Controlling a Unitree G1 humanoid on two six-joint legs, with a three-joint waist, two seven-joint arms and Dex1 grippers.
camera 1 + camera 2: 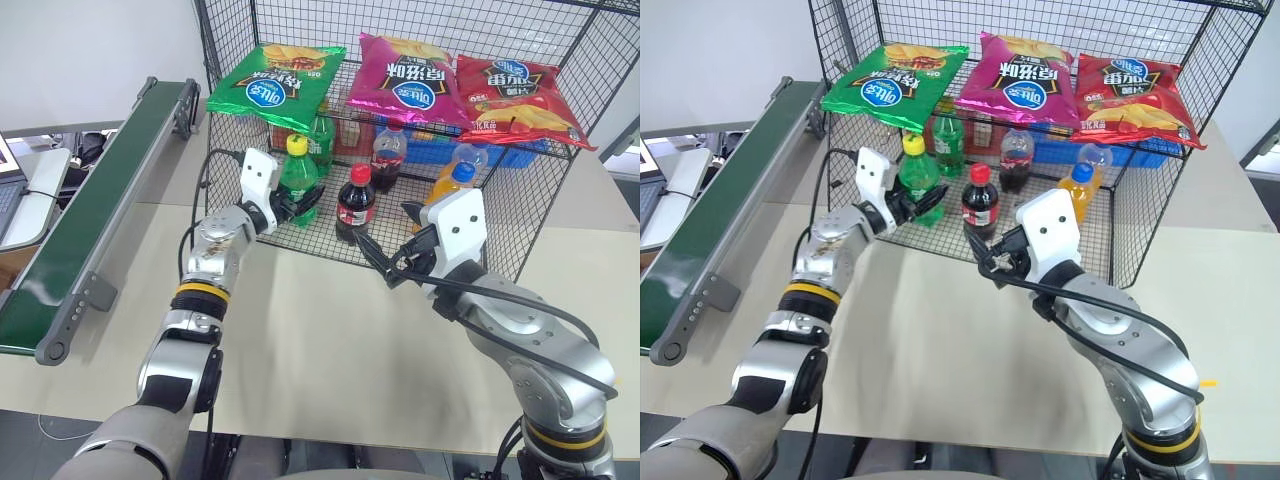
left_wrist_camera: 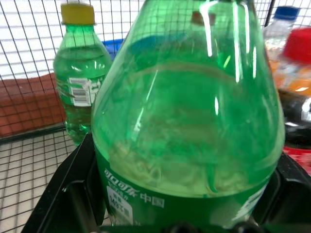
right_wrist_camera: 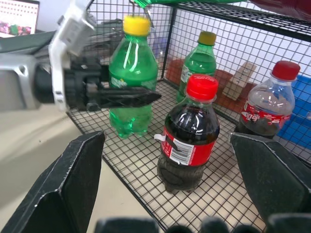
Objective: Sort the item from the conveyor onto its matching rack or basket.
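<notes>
Placing step. My left gripper (image 1: 300, 203) is clamping the green bottle (image 1: 297, 178) round its middle, upright, carrying it just over the front edge of the wire cage (image 1: 560, 130), at the open side. Base is hanging slightly above the mesh floor, judging from the right wrist view. Next: lowering until it is standing, beside the cola bottle (image 1: 356, 203), then releasing. My right gripper (image 1: 400, 262) is waiting with fingers apart, holding nothing.
</notes>
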